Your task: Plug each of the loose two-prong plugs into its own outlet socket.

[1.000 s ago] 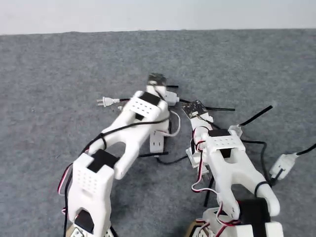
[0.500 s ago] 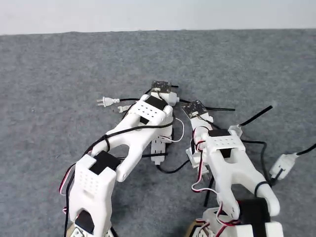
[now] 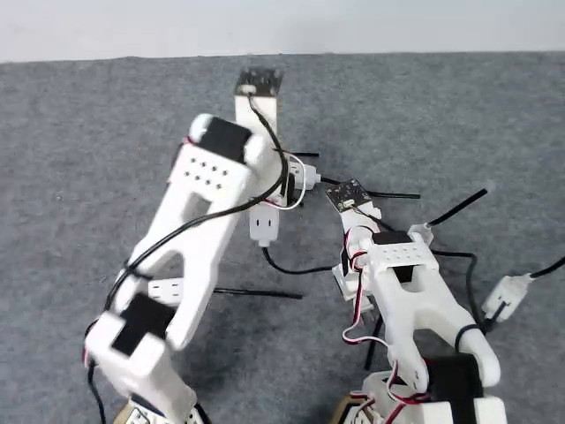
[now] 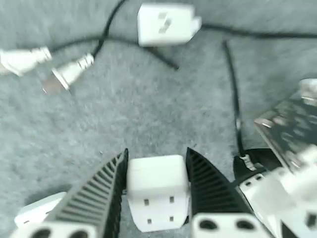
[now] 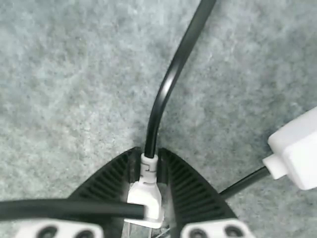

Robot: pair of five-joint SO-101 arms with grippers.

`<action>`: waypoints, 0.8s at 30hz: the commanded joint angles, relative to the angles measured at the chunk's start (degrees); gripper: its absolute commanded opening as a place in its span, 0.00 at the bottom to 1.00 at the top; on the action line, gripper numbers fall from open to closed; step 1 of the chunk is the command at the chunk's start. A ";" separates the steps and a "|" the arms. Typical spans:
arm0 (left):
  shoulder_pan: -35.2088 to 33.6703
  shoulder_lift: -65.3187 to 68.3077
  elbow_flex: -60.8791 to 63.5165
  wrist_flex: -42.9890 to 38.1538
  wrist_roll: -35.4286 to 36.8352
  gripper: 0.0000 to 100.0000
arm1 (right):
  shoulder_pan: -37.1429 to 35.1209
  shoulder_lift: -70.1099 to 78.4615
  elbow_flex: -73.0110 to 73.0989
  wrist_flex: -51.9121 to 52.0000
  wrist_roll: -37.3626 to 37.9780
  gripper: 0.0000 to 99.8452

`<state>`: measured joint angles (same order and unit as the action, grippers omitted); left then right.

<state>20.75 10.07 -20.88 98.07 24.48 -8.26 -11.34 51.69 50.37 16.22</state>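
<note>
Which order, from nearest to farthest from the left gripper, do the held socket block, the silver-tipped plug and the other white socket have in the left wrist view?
1. socket block: held between the jaws of the left gripper.
2. silver-tipped plug: lying ahead and off to one side, beside a second plug.
3. other white socket: farthest, beyond both plugs.

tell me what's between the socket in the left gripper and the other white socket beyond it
Left wrist view: mostly bare carpet, with one black cable crossing close to the far socket.
</note>
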 commanded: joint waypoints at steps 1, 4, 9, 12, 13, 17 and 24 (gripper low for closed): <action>-0.79 -7.21 0.22 2.90 -2.55 0.01 | 1.01 -2.42 0.00 -0.40 0.35 0.01; -0.70 -6.77 4.18 2.73 -2.81 0.01 | 1.01 -2.42 0.00 -0.40 0.35 0.01; -0.62 -0.18 5.23 1.85 -2.81 0.02 | 1.01 -2.42 0.00 -0.22 0.35 0.01; -2.20 4.84 -0.22 1.85 -2.81 0.02 | 1.01 -2.42 0.09 -0.13 0.35 0.01; -3.08 6.68 -2.68 1.85 -2.81 0.02 | 1.01 -2.42 0.09 -0.04 0.35 0.01; -6.59 15.03 -12.97 1.93 -2.64 0.02 | 4.09 -2.59 0.09 1.45 0.53 0.01; -8.70 32.35 -28.79 1.93 1.58 0.02 | 15.69 -3.12 -1.93 7.08 0.26 0.01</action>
<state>13.27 38.20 -41.10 98.42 23.69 3.52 -12.22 51.60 55.47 16.31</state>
